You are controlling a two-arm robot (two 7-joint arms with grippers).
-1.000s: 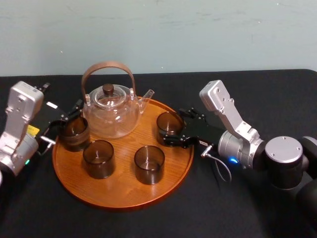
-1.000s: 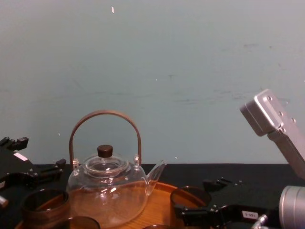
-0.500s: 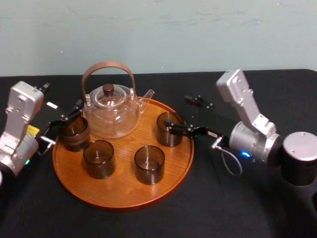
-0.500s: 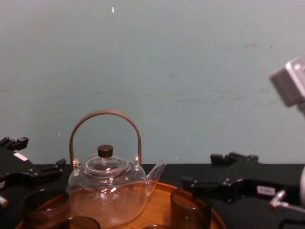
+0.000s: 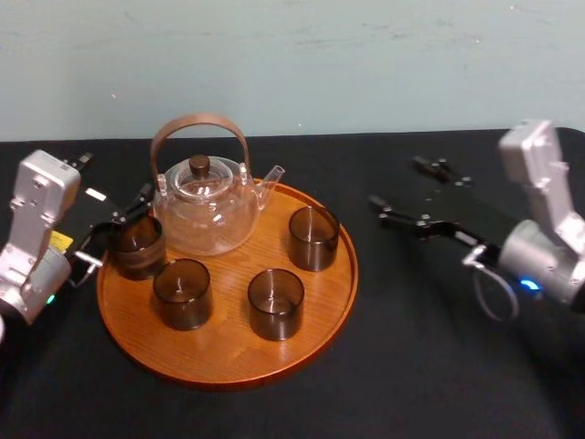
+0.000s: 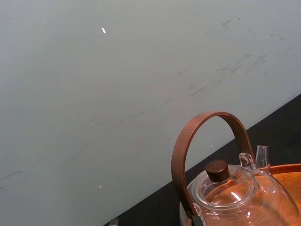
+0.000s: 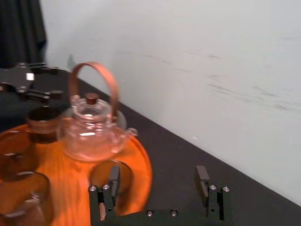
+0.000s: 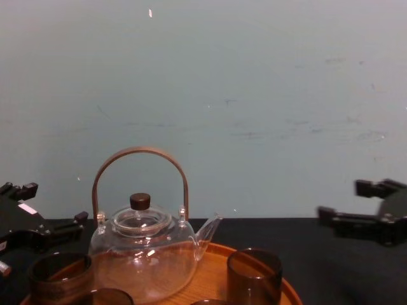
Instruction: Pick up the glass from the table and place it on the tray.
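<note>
Over the black table [image 5: 411,366] before a pale wall [image 5: 320,64], left gripper [image 5: 128,210] and right gripper [image 5: 395,181] gape, jaws empty.

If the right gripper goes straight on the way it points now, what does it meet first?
Probably the pale wall, passing behind the tray; the right gripper's middle is over bare table. Depth is unclear.

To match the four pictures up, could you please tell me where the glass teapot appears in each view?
Head view: teapot on the tray's far left part.
Chest view: teapot low, left of centre.
Left wrist view: teapot close up, on the tray.
Right wrist view: teapot beyond the open right gripper, on the tray.
Shared landmark: its brown arched handle.
</note>
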